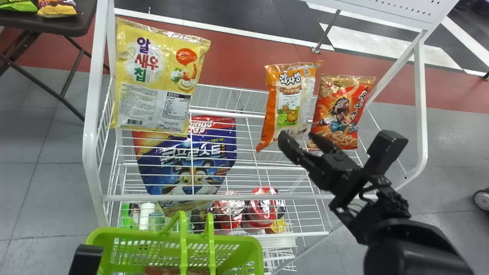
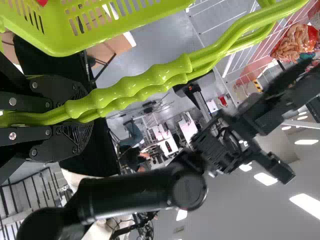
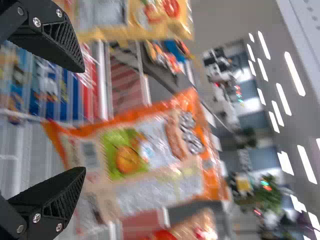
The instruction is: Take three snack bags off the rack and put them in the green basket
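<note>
Lining up a pick from the rack [image 1: 91, 114] looks like the step in hand. The right gripper [image 1: 298, 136] is at the near side of the orange snack bag [image 1: 286, 103], its jaws spread apart with nothing gripped. Seen from the wrist, that bag lies ahead, across the gap between them; whether they touch it, I cannot tell. The red snack bag [image 1: 340, 110] stands just to its right, and the big yellow bag [image 1: 153, 76] stands at the left end.

The left gripper [image 2: 86, 112] has its jaws closed on the handles [image 2: 150, 85] of the green basket [image 1: 141, 235], which hangs at the near left, in front of the rack. Something reddish [image 1: 172, 270] lies low inside it, perhaps a bag already in; I can't make out more.

Next, the right jaws need to go forward so the orange bag sits well between them, then close gently on it without catching the red one. After that comes a lift clear of the shelf and a swing left to the basket. A loose grip could let the slick wrapper slide, and a hasty push could tip the bag backward.
</note>
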